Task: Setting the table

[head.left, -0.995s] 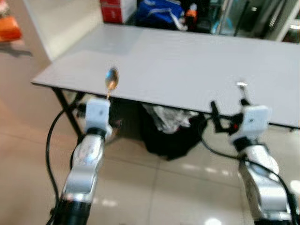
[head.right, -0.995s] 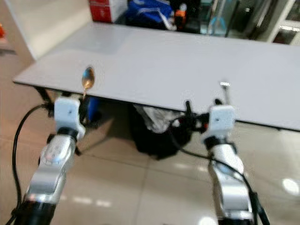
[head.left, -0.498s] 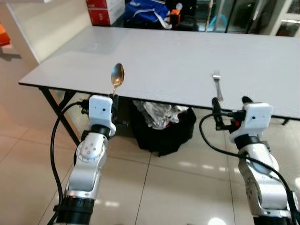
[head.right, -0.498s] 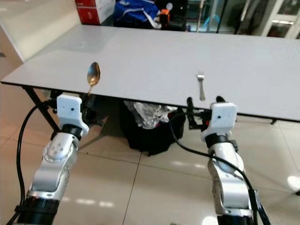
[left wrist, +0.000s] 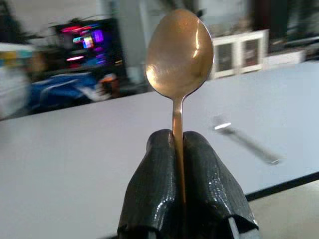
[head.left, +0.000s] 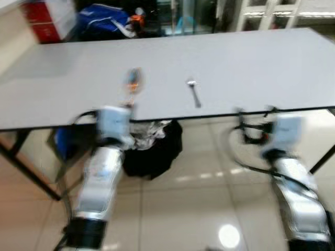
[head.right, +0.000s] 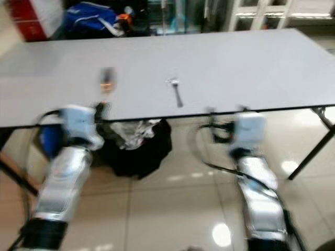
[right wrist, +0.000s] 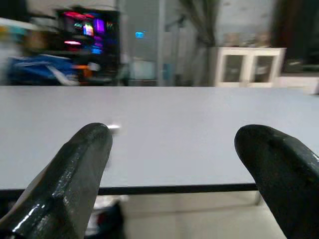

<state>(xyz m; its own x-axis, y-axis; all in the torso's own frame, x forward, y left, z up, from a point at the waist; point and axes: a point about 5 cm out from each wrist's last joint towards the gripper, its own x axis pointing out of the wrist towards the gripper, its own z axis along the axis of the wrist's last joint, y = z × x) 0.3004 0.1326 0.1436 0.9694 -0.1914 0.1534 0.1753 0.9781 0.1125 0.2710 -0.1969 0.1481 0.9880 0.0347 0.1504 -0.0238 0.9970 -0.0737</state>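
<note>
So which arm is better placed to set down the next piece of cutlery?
Left, probably. Its tool is shut on the spoon, beside the fork on the table. The right tool is open.

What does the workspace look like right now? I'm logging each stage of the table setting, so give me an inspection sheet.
Surface: grey table, mostly bare.
Job's things: fork lying flat near the front edge; spoon upright, clamped by the left gripper.
Clutter: nothing seen on the table.
Grippers: left fingers shut on the spoon; right gripper open, holding nothing, at the table edge.
Cables: black cable looping by the right wrist.
Surroundings: black bag under the table; blue bag behind; glossy tiled floor.
</note>
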